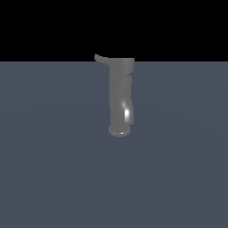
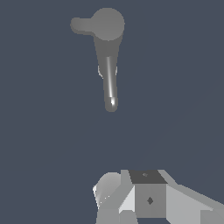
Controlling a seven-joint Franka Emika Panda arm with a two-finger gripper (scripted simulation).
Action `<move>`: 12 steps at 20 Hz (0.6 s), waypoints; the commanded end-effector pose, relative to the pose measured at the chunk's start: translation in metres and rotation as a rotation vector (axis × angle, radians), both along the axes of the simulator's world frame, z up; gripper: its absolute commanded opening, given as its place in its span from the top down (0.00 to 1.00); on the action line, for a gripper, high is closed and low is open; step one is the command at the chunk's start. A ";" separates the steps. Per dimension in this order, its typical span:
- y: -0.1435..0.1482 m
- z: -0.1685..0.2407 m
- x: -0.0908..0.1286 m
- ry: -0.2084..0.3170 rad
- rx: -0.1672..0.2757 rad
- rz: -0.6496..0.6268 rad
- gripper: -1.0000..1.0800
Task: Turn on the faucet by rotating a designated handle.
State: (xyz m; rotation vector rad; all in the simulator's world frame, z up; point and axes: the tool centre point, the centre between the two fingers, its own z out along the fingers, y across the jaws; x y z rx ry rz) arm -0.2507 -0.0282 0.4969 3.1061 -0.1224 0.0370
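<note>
Plain slate-grey bench (image 1: 49, 178) runs back to a black background; nothing else stands on it but the fixture.

Nearest in the wrist view is the robot's hand (image 2: 148, 199), seen only as white and grey housing at the frame's edge. The fingers themselves are out of frame, so whether they are spread or pressed together cannot be told. The hand does not appear in the exterior view at all.

Well apart from the hand stands the faucet (image 1: 121, 95), a glossy grey tube with a slight bend, its flared ring on the bench and its wider cap on top. From above, the wrist view shows the spout running toward the camera. Farthest off is the handle (image 2: 81, 25), a short stub projecting sideways from the cap, toward the exterior view's left (image 1: 100, 58). Nothing touches it.

Judgement: approach has not begun; the handle appears untouched.

Risks noted:
- The handle is small against the body. A slightly misaligned approach would likely land on the cap or spout, pushing the fixed body and turning nothing.
- Contact close to the cap gives little leverage; the fingers could slide off the curved lever.
- Descending directly over the cap risks collision before the lever is reached.
- Pushing toward the wrong side may jam against the stop.
</note>
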 end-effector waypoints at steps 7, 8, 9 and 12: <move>0.009 0.005 0.002 -0.012 -0.034 0.029 1.00; 0.011 0.006 0.003 -0.014 -0.041 0.037 1.00; 0.013 0.006 0.003 -0.016 -0.047 0.042 1.00; 0.014 0.007 0.002 -0.018 -0.051 0.048 1.00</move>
